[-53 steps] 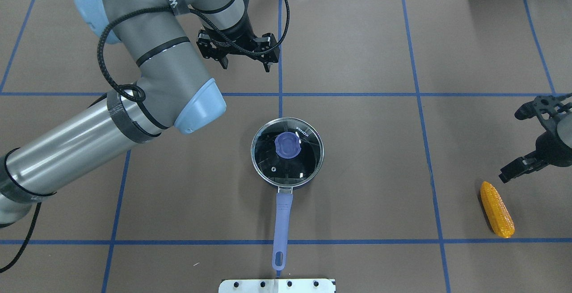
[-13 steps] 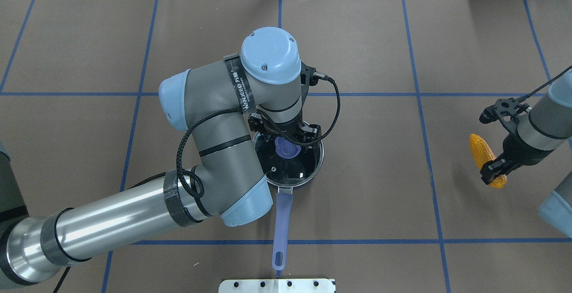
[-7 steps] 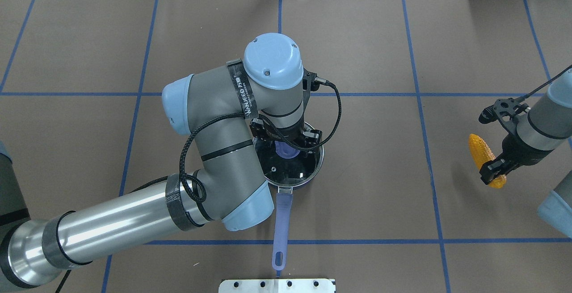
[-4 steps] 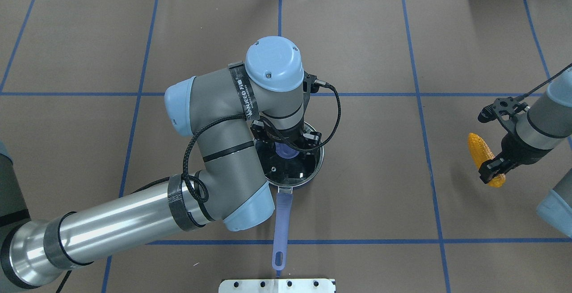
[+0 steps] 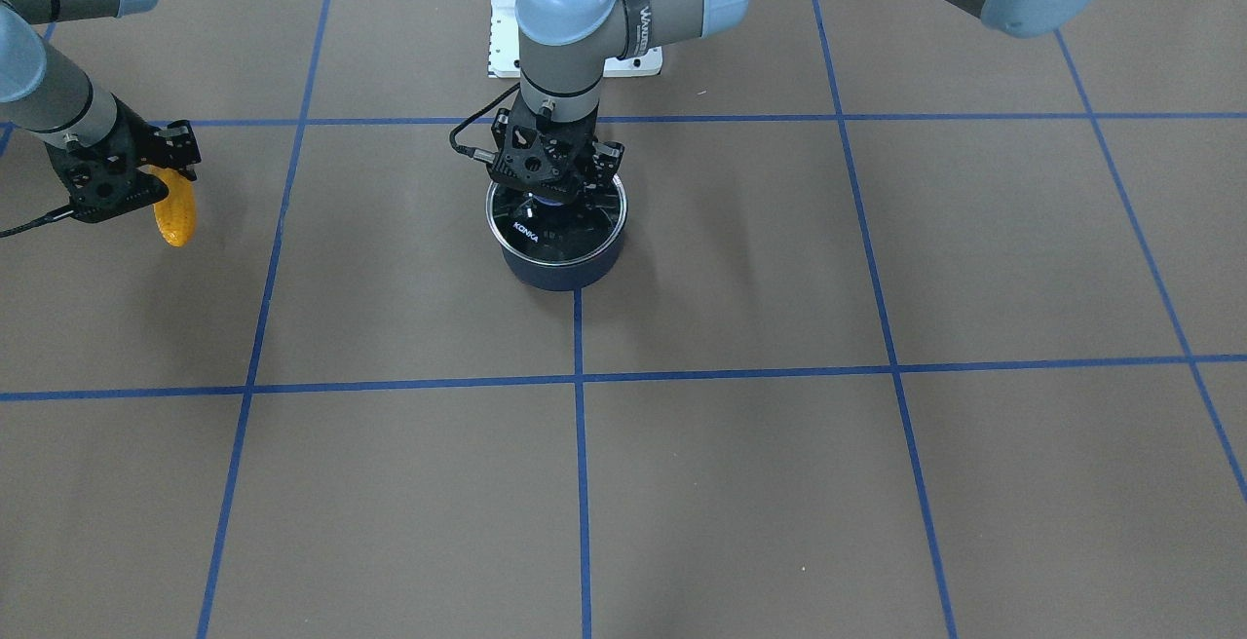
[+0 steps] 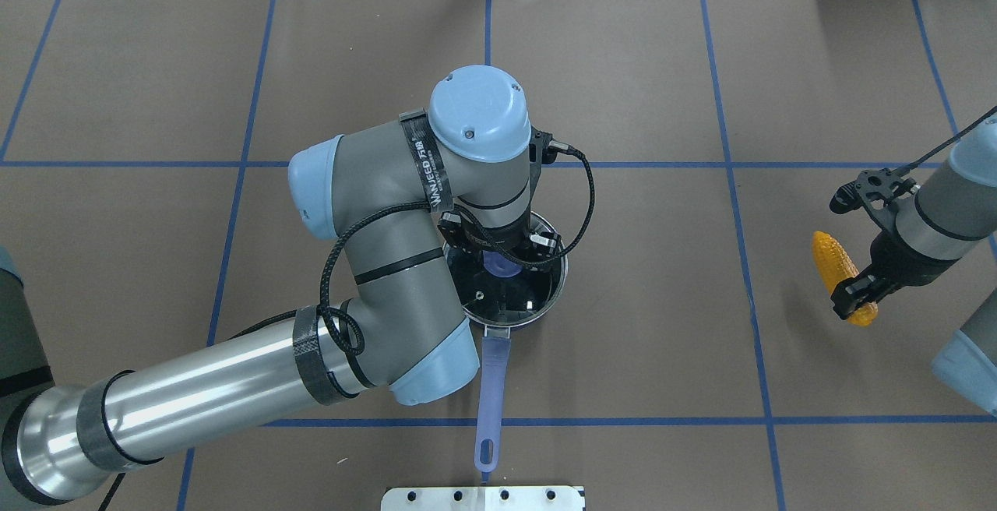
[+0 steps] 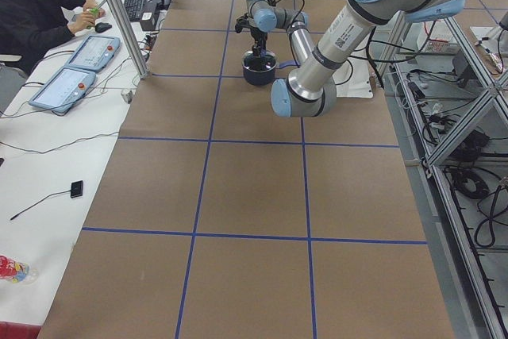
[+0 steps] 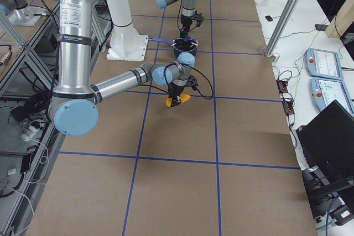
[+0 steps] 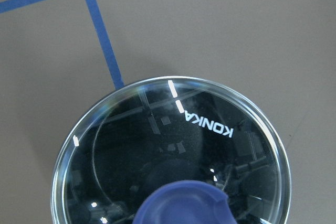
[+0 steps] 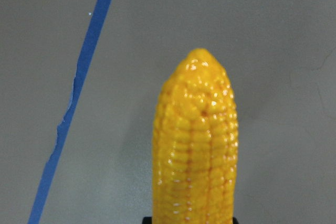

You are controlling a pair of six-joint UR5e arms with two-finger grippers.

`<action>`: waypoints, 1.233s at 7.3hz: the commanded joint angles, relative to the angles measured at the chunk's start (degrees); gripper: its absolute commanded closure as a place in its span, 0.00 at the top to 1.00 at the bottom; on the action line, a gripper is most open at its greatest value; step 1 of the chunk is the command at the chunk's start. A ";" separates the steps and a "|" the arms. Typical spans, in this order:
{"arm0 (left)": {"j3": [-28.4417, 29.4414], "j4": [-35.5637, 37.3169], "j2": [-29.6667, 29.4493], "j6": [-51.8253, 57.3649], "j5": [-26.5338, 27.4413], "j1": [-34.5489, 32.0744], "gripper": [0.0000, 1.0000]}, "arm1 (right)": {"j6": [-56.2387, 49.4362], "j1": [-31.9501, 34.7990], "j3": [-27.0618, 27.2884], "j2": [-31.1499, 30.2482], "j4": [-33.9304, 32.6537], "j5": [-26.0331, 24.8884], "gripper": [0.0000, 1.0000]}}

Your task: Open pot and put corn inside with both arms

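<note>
The pot point(image 6: 493, 371) stands mid-table, its lavender handle pointing at the robot, and its glass lid point(image 6: 510, 302) is on. My left gripper point(image 6: 500, 250) points straight down, its fingers closed on the purple lid knob point(image 9: 184, 205). The front view shows it low over the lid point(image 5: 570, 235) of the navy pot point(image 5: 560, 271). My right gripper point(image 6: 855, 302) is shut on the thick end of the corn point(image 6: 833, 258) and holds it above the table, far to the pot's right. The corn's tapered tip point(image 10: 197, 129) points away from the gripper.
A white mounting plate point(image 6: 483, 498) lies at the table's near edge, just beyond the handle's end. Blue tape lines point(image 6: 732, 184) grid the brown table cover. An operator point(image 7: 40, 5) sits at the far side with control consoles point(image 7: 67, 85).
My left arm swung from the far side to over the pot and lowered its gripper around the lid knob. My right gripper took the corn off the table, lifted it and drifted slightly left.
</note>
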 commanded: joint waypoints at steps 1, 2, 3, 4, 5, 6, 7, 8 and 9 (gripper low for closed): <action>-2.07 -0.03 1.28 0.22 -0.15 -0.11 0.62 | 0.00 0.32 -0.01 1.98 -0.18 0.00 0.28; -4.95 -0.03 3.20 0.48 -0.15 -0.20 0.61 | 0.00 0.50 0.08 2.69 -0.26 0.00 0.28; -5.77 0.06 3.48 0.75 -0.15 -0.64 0.61 | 0.09 0.42 -0.01 4.18 -0.27 0.00 0.28; -6.12 -0.03 3.49 0.84 -0.24 -1.60 0.60 | 0.09 0.33 -0.10 6.28 -0.27 0.00 0.29; -6.74 0.06 3.66 0.92 -2.24 -3.35 0.60 | 0.18 0.33 -0.10 9.00 -0.79 0.00 0.29; -6.92 -0.03 3.66 1.01 -4.52 -5.72 0.60 | 0.18 0.24 -0.10 13.90 -5.49 0.00 0.29; -7.09 -0.12 4.53 1.19 -5.07 -6.52 0.60 | 0.70 -0.11 -0.10 21.61 -13.11 -0.09 0.29; -7.18 -0.03 5.15 2.84 -5.16 -8.27 0.59 | 1.31 -2.11 -0.27 27.69 -18.41 -0.18 0.29; -7.70 -0.12 7.24 5.64 -5.16 -9.59 0.59 | 3.84 -3.79 -0.53 29.75 -18.81 -0.35 0.29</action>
